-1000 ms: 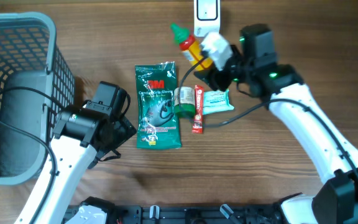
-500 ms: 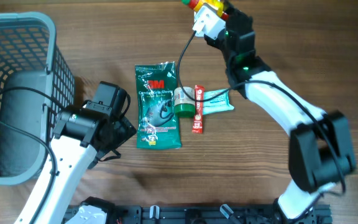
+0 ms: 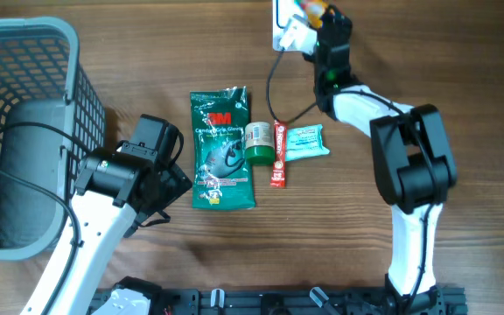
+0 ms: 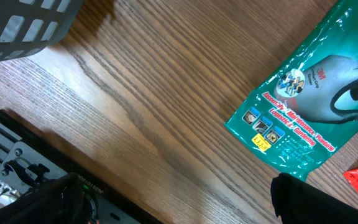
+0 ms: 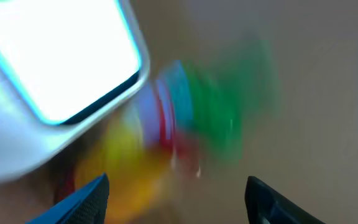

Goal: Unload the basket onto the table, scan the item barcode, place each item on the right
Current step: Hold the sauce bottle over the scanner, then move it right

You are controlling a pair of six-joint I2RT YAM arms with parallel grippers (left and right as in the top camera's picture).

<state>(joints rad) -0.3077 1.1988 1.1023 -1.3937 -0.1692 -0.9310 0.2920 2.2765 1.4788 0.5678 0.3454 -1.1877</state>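
Right hand (image 3: 311,19), overhead: at far bench (image 3: 147,52) edge, against white scanner (image 3: 283,19), small bottle (image 3: 311,7) at its tip; grip not readable. Left hand (image 3: 166,179) wide, empty, just beside green pouch (image 3: 221,149); basket (image 3: 59,52) at left.
Left wrist: pouch corner flat on bench.
Right wrist: fingers (image 5: 89,196) apart, blurred yellow-red-green bottle below scanner face; held or not, cannot tell.

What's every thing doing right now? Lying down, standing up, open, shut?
Basket, upright.
Green packet, lying flat.
Small jar, on its side.
Red packet, lying flat.
Teal packet, lying flat.
Scanner, at the far edge, partly out of view.
Yellow bottle, blurred beside the scanner; held or not, unclear.
Left gripper, open, empty.
Right gripper, at the scanner; open or gripping, unclear.
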